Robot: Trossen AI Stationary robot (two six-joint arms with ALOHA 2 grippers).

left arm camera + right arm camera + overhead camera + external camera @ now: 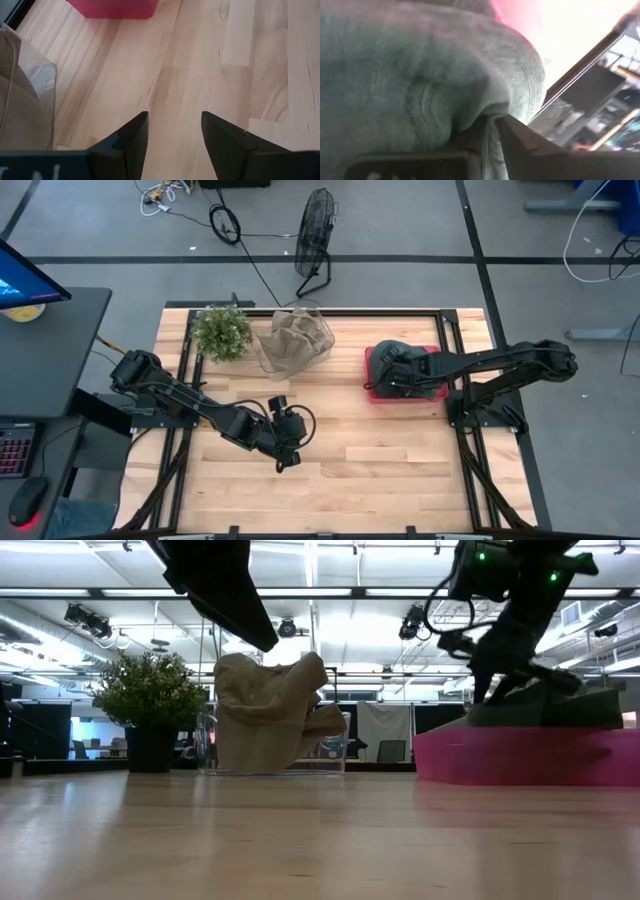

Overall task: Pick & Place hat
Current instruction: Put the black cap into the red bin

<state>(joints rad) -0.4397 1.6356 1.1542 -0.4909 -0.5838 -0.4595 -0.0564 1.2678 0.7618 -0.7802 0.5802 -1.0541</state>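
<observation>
A dark grey-green knit hat lies on a pink tray at the table's right side. In the low view the hat sits on top of the tray. My right gripper is down on the hat's left part, shut on its cloth; in the right wrist view the hat fills most of the picture. My left gripper hangs open over bare wood near the table's middle, touching nothing. A tan hat sits in a clear container. My right gripper pinches a raised fold of the knit hat's cloth between its two fingers. One layer or several, I cannot tell. The fingers slant down from the table's right side. The hat's body still rests on the pink tray.
A clear container holding the tan hat stands at the far middle, a small potted plant to its left. A floor fan stands beyond the far edge. Bare wood spreads across the near half of the table.
</observation>
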